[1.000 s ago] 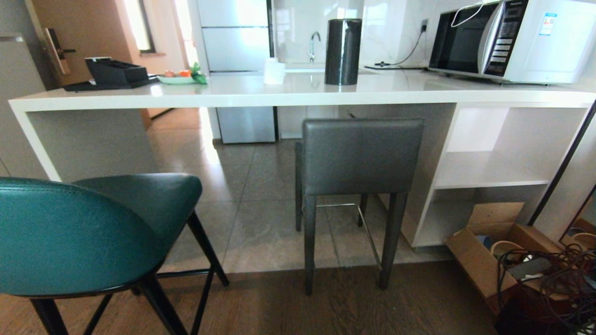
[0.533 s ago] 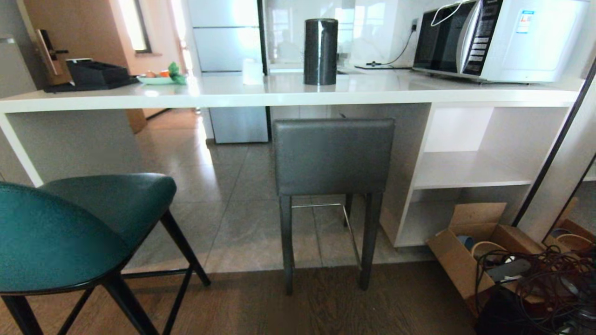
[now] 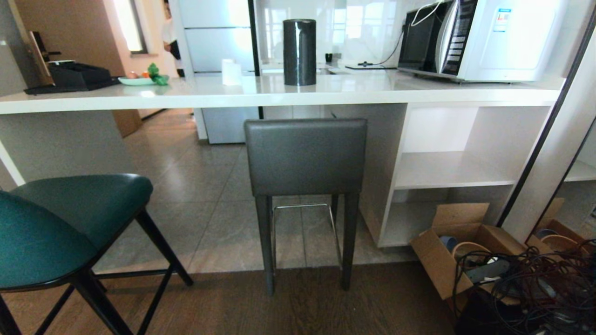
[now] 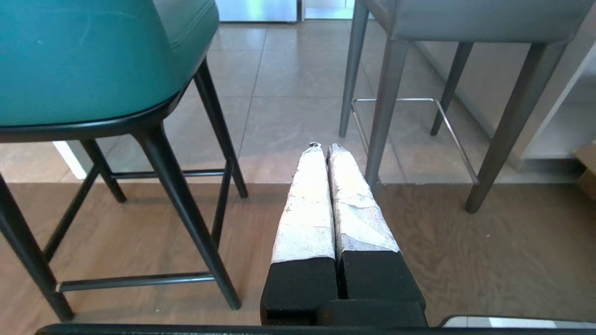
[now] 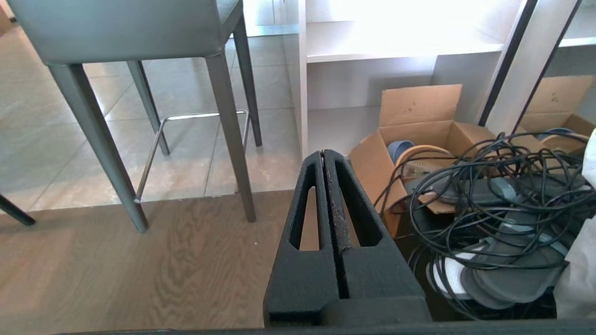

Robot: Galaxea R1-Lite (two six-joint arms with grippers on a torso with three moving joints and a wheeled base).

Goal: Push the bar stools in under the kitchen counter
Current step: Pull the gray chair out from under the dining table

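Note:
The dark grey bar stool [image 3: 305,156] stands straight ahead, its back to me, partly under the white kitchen counter [image 3: 279,95]. The teal bar stool [image 3: 60,223] stands closer at the left, out from the counter on the wood floor. Neither gripper shows in the head view. My left gripper [image 4: 324,148] is shut and empty, held low between the teal stool [image 4: 93,60] and the grey stool's legs [image 4: 386,107]. My right gripper [image 5: 323,153] is shut and empty, low to the right of the grey stool [image 5: 223,116].
An open cardboard box [image 3: 447,242] and a tangle of black cables [image 3: 535,284] lie on the floor at the right, by the counter's white shelves [image 3: 447,172]. A microwave [image 3: 470,39], a black cylinder [image 3: 299,51] and a black tray [image 3: 70,77] sit on the counter.
The whole head view has shifted: counter, stools and box all slid left in the picture, so the camera has moved or turned rightward. The stools themselves have not moved relative to the counter.

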